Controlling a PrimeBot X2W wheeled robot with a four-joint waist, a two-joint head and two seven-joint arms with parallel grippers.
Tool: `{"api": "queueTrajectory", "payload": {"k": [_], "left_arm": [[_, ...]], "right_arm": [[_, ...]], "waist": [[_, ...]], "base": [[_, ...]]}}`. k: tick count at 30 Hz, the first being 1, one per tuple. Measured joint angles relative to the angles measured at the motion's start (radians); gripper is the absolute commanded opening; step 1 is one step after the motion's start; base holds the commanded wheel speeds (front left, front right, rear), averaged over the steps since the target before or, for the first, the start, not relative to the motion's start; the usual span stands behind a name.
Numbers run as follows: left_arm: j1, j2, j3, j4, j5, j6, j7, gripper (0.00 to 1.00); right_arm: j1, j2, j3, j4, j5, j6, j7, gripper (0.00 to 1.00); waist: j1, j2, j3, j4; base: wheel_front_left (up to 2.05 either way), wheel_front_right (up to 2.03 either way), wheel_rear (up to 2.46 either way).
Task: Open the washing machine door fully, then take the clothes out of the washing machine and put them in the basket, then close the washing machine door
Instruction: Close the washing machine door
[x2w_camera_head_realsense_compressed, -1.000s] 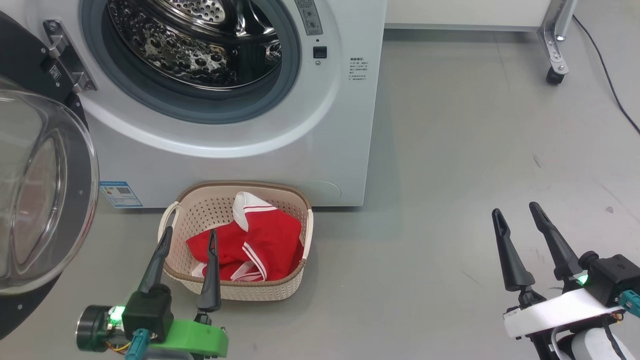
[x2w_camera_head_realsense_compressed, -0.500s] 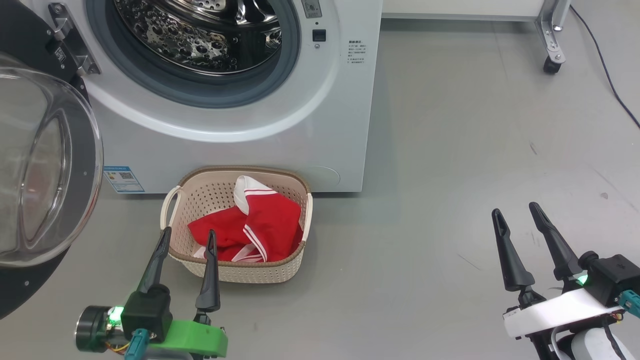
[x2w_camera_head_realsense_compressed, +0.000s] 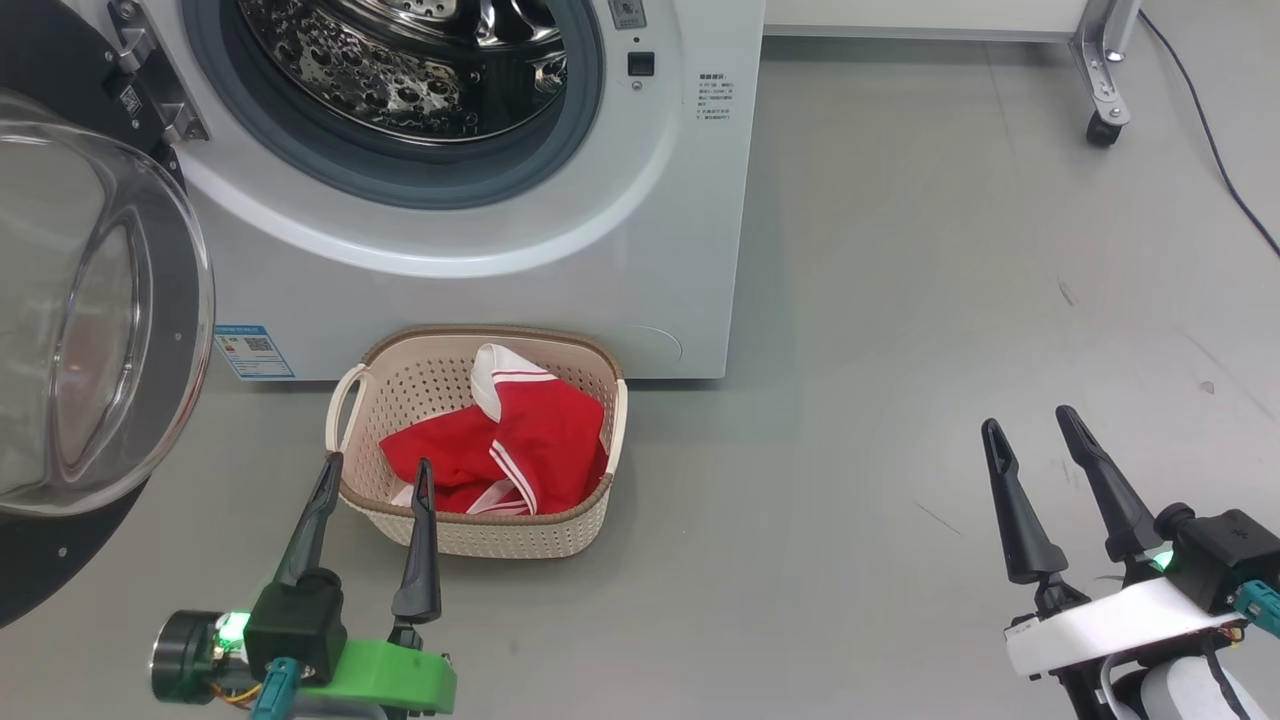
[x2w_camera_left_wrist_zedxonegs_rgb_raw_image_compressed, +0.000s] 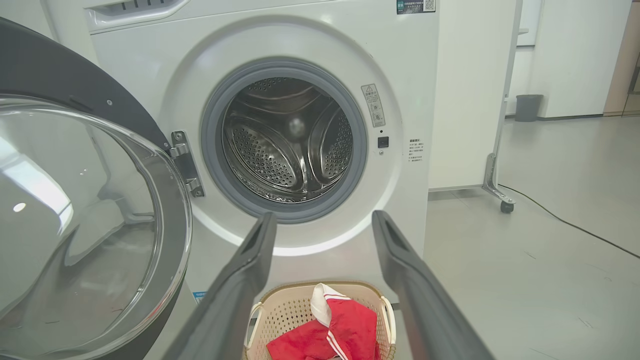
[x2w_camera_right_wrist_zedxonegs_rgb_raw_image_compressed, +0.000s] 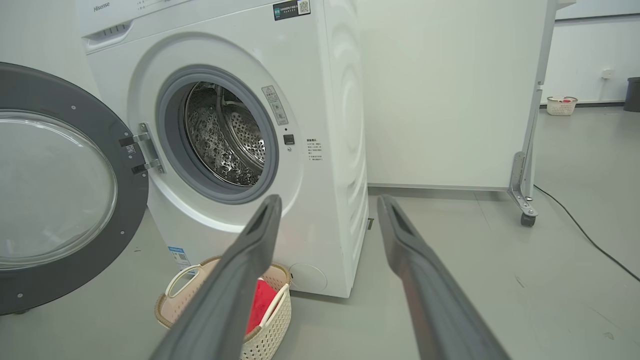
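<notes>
Each arm ends in two long, tapered, matte black prongs. The left fingers (x2w_camera_head_realsense_compressed: 312, 520) are mounted on a bright green bracket (x2w_camera_head_realsense_compressed: 385, 680), beside a black block (x2w_camera_head_realsense_compressed: 297, 625) with a glowing green light (x2w_camera_head_realsense_compressed: 232, 628), a silver-rimmed cylinder (x2w_camera_head_realsense_compressed: 185, 655) and a teal plug (x2w_camera_head_realsense_compressed: 272, 690). The right fingers (x2w_camera_head_realsense_compressed: 1015, 510) are mounted on a white bracket (x2w_camera_head_realsense_compressed: 1110, 625).

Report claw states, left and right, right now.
Left claw: open, holding nothing.
Right claw: open, holding nothing.
</notes>
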Motion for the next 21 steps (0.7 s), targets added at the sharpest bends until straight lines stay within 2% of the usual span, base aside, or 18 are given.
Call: {"api": "queueTrajectory", "payload": {"k": [21], "left_arm": [[0.008,0.000,-0.011,0.014,0.003,0.000,0.000,1.00]], "right_arm": [[0.000,0.005,0.012,0.010,0.000,0.000,0.000,1.00]], "waist": [[0.0000,0.0000,-0.025,0.006]], "base": [[0.00,0.00,0.00]]}}
